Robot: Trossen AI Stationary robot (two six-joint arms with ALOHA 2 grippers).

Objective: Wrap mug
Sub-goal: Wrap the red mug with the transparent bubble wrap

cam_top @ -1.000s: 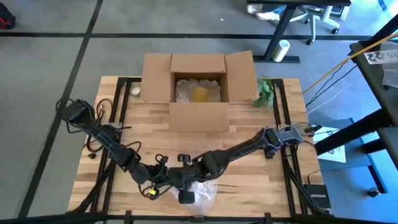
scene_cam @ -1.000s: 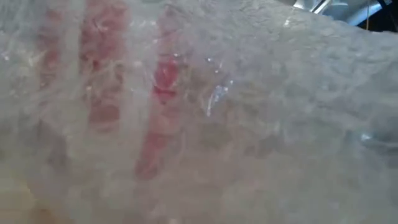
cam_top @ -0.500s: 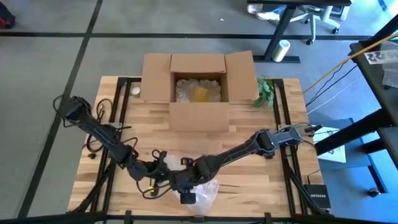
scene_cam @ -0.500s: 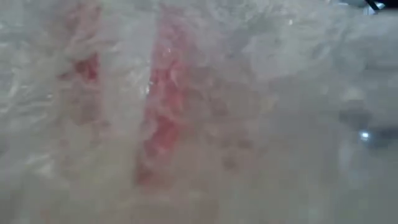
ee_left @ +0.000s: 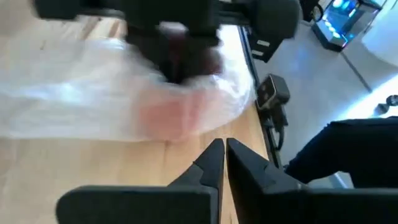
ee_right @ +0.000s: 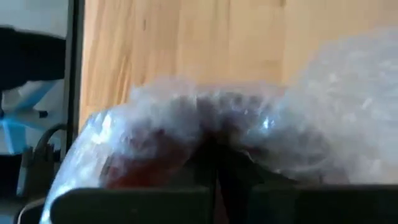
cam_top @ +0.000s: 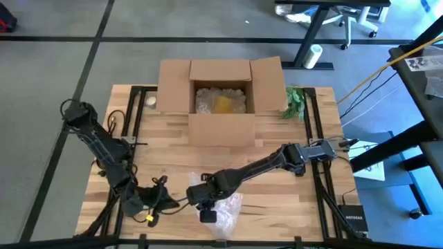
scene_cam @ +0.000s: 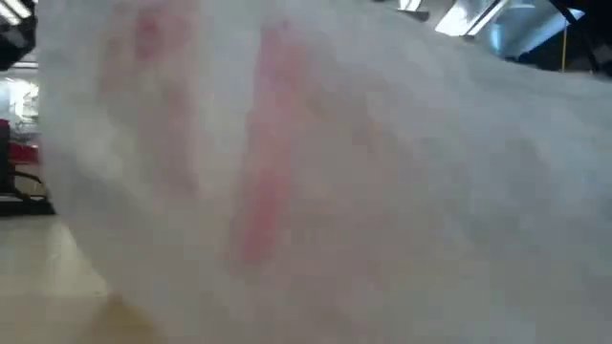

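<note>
Two grippers: right gripper (cam_top: 208,202) clamps bubble wrap (cam_top: 225,207) near the table's front edge; left gripper (ee_left: 219,163) closed, empty.

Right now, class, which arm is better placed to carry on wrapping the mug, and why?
The right. Its gripper sits on the bubble wrap around the reddish mug, jaws pinching the wrap. The left gripper is off to the side, jaws shut on nothing.
</note>
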